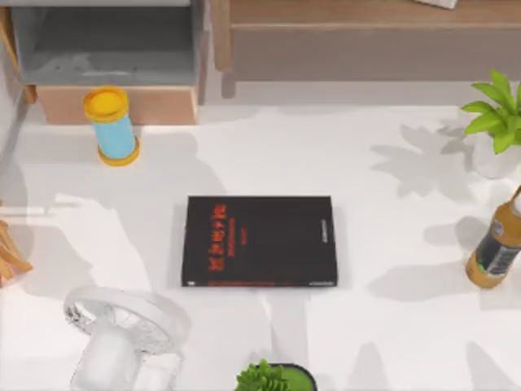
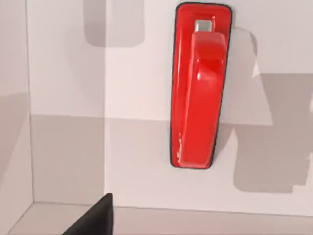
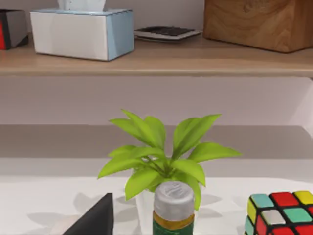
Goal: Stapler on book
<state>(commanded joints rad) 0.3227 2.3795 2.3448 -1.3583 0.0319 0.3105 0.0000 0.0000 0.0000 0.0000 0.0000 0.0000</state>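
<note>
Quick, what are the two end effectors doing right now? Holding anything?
Left end effector: cannot be told; a dark finger tip shows near the red stapler, not touching it.
Right end effector: cannot be told.

book [image 1: 259, 241] mid-table [image 1: 391, 342]

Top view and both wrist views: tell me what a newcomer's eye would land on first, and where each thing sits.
The black book with red lettering lies flat at the middle of the white table, nothing on its cover. The bright red stapler stands out in the left wrist view, lying on a pale surface. A leafy green potted plant rises behind a capped bottle in the right wrist view, beside a colour cube.
</note>
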